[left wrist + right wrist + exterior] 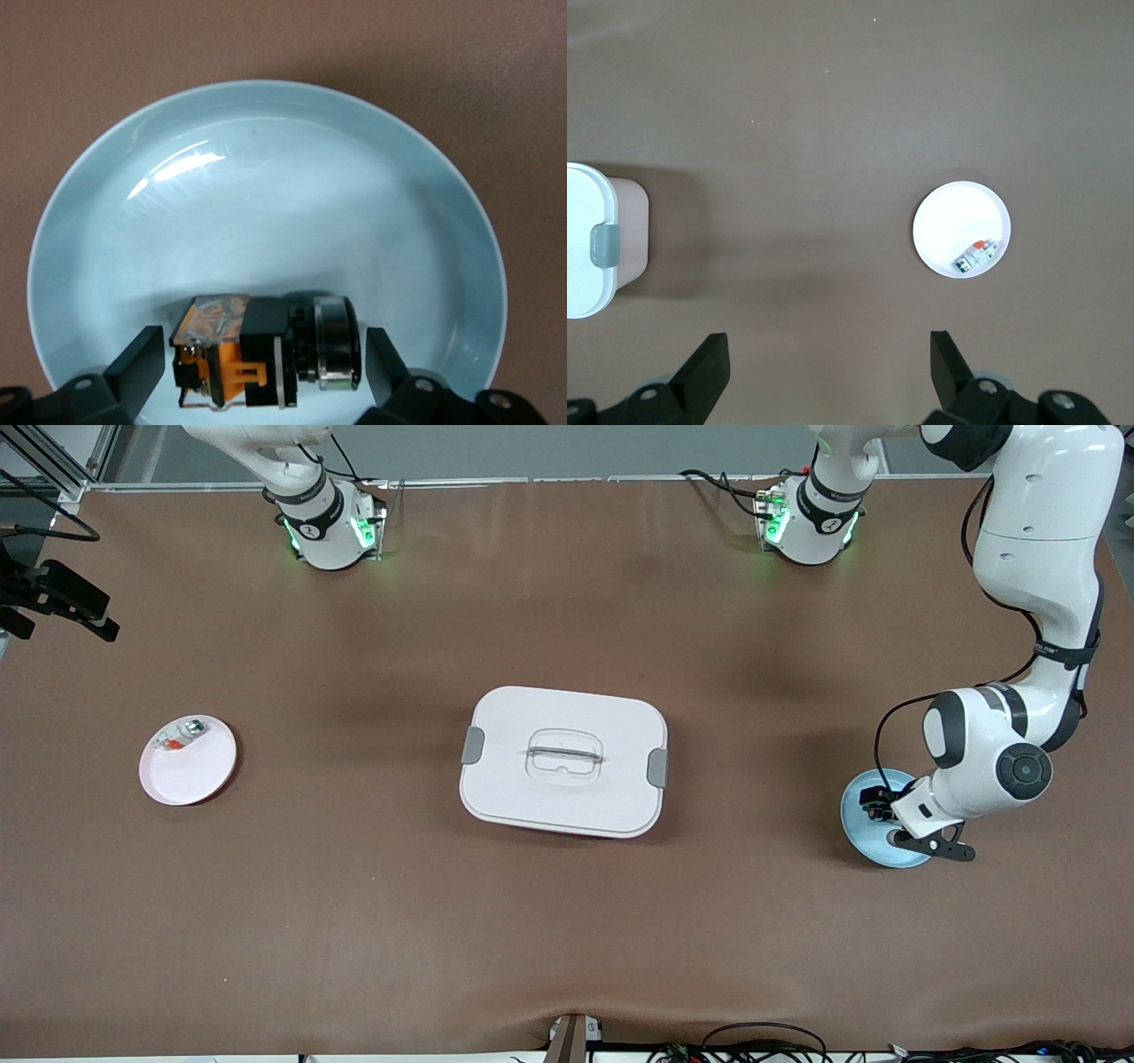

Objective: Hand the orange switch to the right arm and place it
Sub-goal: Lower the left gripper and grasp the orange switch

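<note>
Orange switch (266, 354) sideways, lengthwise between fingers (142, 363)

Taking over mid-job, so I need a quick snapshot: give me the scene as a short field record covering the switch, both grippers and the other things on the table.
orange switch: lying on its side in the blue plate, not gripped
left gripper: open, low over the blue plate, fingers either side of the switch
right gripper: open, up over bare table, waiting
white plate: toward the right arm's end, holds a small white-and-silver part
white lidded box: mid-table, lid on
</note>
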Robot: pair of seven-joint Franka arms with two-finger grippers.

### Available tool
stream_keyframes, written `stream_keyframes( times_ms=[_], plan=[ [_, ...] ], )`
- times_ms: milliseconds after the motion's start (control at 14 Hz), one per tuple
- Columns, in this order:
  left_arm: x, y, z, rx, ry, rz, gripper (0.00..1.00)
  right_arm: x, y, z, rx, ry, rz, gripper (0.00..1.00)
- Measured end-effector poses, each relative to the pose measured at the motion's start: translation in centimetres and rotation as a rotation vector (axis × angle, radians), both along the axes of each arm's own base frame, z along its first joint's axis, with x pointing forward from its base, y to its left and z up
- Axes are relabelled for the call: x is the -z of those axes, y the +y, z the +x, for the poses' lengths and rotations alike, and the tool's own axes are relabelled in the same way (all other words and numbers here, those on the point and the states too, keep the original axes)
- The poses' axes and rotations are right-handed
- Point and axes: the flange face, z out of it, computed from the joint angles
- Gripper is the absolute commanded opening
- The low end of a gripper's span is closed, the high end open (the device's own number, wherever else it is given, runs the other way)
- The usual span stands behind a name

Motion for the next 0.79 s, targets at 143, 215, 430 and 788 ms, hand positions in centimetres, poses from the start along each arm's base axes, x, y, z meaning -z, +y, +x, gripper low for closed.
stream_keyframes(
  times_ms=[143, 215, 430, 788],
  plan=[
    [0.0, 0.0, 0.0, 0.000, -0.004, 0.000, 0.88, 0.0, 0.0, 0.0, 0.000, -0.001, -0.002, 1.00],
    [0.0, 0.0, 0.1, 0.000, -0.005, 0.000, 0.69, 0.0, -0.1, 0.0, 0.001, -0.002, -0.005, 1.00],
    [0.0, 0.0, 0.1, 0.000, -0.006, 0.000, 0.29, 0.0, 0.2, 0.0, -0.005, -0.003, -0.012, 1.00],
    [-0.1, 0.0, 0.1, 0.000, -0.008, 0.000, 0.27, 0.0, 1.2, 0.0, -0.024, -0.001, -0.023, 1.00]
  ],
)
